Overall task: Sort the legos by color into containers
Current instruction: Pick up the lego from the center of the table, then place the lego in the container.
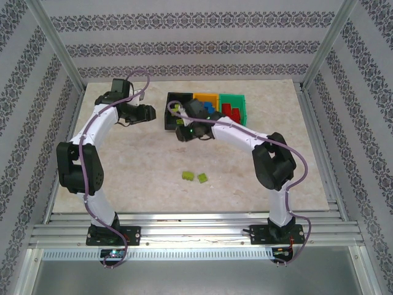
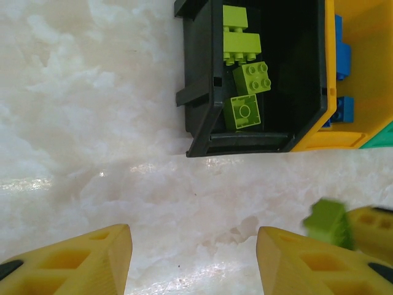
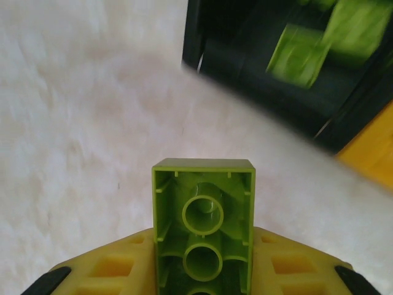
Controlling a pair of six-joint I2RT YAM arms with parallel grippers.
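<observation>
Lime brick (image 3: 204, 227) is held in the right jaws, just before the near wall of the black bin (image 2: 199, 74), where other lime bricks (image 2: 252, 78) lie. The left jaws stand wide and empty. I think the brick must pass fully over the rim before release, low, so it does not bounce out.

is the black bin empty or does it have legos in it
Not empty: the black bin holds at least four lime green bricks.
</observation>
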